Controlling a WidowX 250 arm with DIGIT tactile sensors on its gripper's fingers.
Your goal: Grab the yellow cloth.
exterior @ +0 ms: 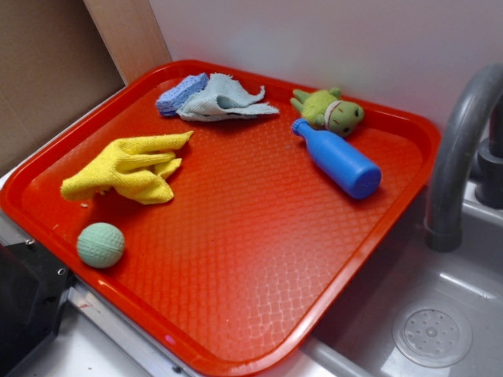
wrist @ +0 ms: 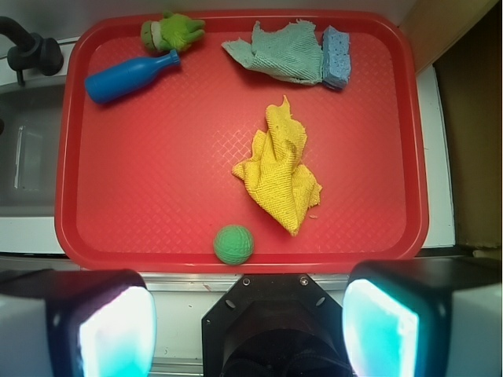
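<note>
Yellow cloth (exterior: 130,167) lies crumpled on the red tray (exterior: 259,306), toward the tray's left side in the exterior view, with one pointed corner reaching toward the tray's middle and another toward the left rim. In the wrist view the cloth (wrist: 279,174) sits a little right of the tray's centre (wrist: 157,196), with bare tray on every side of it.

Nearest the cloth is the green ball (exterior: 100,245), just off its lower corner and close to the tray's near-left rim; the two do not touch. Past the cloth's far side, near the tray's back rim, lies a pale rag (exterior: 222,100) with a blue sponge (exterior: 181,93) against it. Well apart from the cloth, across a wide bare stretch of tray, a blue bottle (exterior: 339,159) lies on its side with a green plush toy (exterior: 330,111) just behind its neck.

The broadest free area runs from the cloth toward the tray's near-right corner, which overhangs a grey sink (exterior: 440,314); a faucet (exterior: 460,149) rises beyond that rim.

The gripper (wrist: 250,330) shows only in the wrist view, its two fingers (wrist: 102,330) spread wide at the lower edge of that view, holding nothing, outside the tray's near rim, on the ball's side of the cloth.
</note>
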